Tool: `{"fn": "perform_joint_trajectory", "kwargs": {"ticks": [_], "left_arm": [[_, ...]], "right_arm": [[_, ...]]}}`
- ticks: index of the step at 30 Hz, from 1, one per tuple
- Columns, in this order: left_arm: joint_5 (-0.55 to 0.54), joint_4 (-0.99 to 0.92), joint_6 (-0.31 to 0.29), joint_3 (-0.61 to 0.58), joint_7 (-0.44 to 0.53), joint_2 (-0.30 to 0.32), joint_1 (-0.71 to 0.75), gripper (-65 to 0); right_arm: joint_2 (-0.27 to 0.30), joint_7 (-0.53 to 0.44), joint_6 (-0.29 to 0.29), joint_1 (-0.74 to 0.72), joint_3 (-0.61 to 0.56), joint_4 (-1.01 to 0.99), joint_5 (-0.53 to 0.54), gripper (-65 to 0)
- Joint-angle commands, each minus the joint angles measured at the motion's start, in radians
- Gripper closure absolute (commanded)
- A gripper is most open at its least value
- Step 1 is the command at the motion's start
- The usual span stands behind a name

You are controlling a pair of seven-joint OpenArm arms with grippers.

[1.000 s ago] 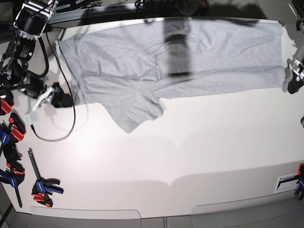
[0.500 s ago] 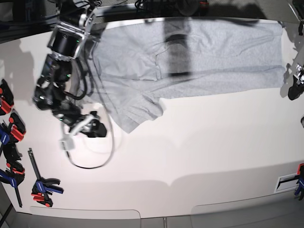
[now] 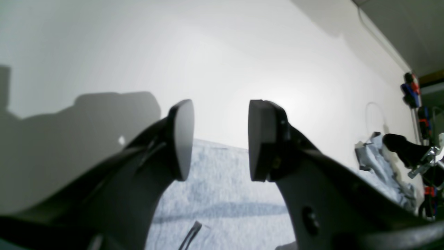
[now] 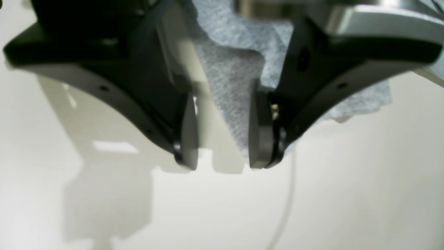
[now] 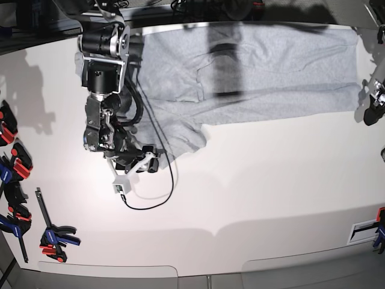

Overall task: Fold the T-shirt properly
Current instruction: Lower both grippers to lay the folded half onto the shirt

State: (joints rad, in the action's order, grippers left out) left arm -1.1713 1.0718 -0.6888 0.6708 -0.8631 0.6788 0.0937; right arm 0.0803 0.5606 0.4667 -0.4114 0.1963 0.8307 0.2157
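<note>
Large light heather-grey cotton T-shirt lay stretched along the far edge of the white bench, only roughly doubled lengthwise with 1 sleeve sticking out, so most folding was left; both right gripper and left gripper had fingers open, holding nothing.

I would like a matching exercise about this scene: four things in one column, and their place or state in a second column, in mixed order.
Things:
1. T-shirt
2. right claw
3. left claw
4. clamps

Places or states:
A. open, at the shirt's protruding sleeve
B. lying at the table's edge, red and blue
C. spread along the far side of the table
D. open, at the shirt's end, holding nothing

Pairs: 1-C, 2-A, 3-D, 4-B
</note>
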Motion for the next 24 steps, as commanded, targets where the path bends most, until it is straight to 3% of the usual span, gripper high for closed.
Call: {"fn": "perform_joint_trajectory", "kwargs": {"ticks": [1,5,9,11,13,15,19,24], "left_arm": [[-0.024,0.016,-0.009,0.010,0.027,0.030,-0.008,-23.7],[-0.023,0.016,-0.009,0.010,0.026,0.031,-0.008,-23.7],[-0.023,0.016,-0.009,0.010,0.026,0.031,-0.008,-23.7],[-0.023,0.016,-0.009,0.010,0.026,0.031,-0.008,-23.7],[-0.023,0.016,-0.009,0.010,0.026,0.031,-0.008,-23.7],[-0.023,0.016,-0.009,0.010,0.026,0.031,-0.008,-23.7],[-0.023,0.016,-0.009,0.010,0.026,0.031,-0.008,-23.7],[-0.023,0.016,-0.009,0.010,0.021,0.031,-0.008,-23.7]], "right_arm": [[-0.004,0.064,0.005,-0.001,-0.003,-0.011,-0.025,-24.0],[-0.008,0.129,0.111,0.004,-0.003,-0.013,0.061,-23.9],[-0.008,0.163,0.141,0.002,-0.003,-0.013,0.109,-22.9],[-0.008,0.170,0.140,0.002,-0.003,-0.013,0.109,-14.7],[-0.008,0.185,0.145,0.002,-0.003,-0.013,0.110,0.0],[-0.008,0.201,0.183,0.001,-0.003,-0.011,0.119,0.0],[-0.004,0.290,0.228,-0.001,0.001,0.028,0.253,0.0],[-0.005,0.476,0.231,0.024,0.001,0.163,0.398,0.0]]}}
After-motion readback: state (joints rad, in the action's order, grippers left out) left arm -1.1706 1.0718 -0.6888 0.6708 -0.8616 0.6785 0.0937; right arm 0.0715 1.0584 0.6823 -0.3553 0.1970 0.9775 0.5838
